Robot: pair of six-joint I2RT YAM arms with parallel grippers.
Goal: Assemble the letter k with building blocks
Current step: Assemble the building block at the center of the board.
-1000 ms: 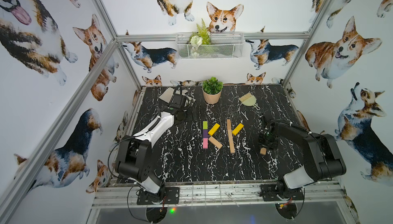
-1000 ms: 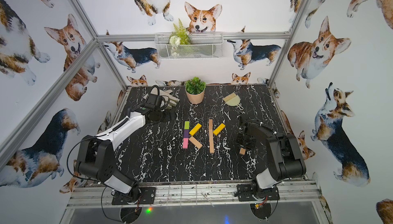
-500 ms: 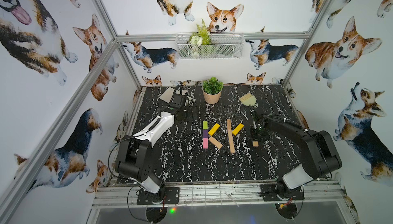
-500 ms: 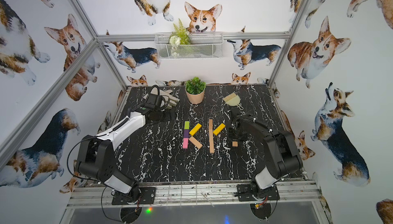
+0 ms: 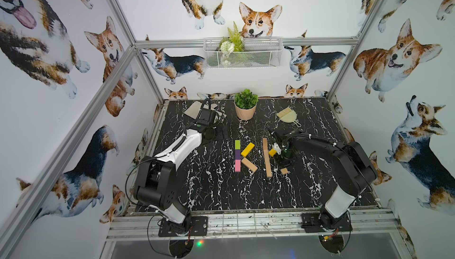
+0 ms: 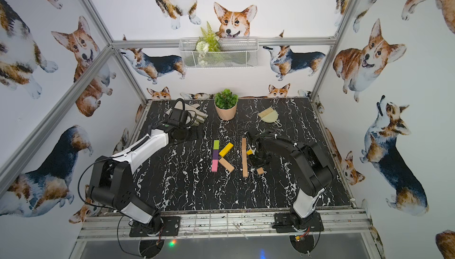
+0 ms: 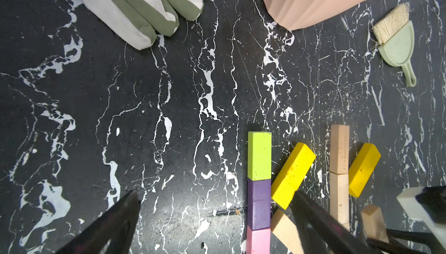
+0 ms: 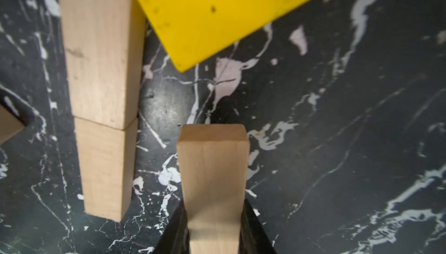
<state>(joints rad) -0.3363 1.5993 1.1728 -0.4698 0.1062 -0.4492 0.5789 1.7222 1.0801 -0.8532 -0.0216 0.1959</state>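
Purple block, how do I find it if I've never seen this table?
On the black marble table, look in front of the pink plant pot for a straight line of three coloured blocks. The purple block is the middle one, between the lime green block and the pink block.

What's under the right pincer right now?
A tan wood block, gripped in the right pincer, over the black marbled table. In both top views the pincer covers part of a yellow block. Whether the gripped block touches the table cannot be seen.
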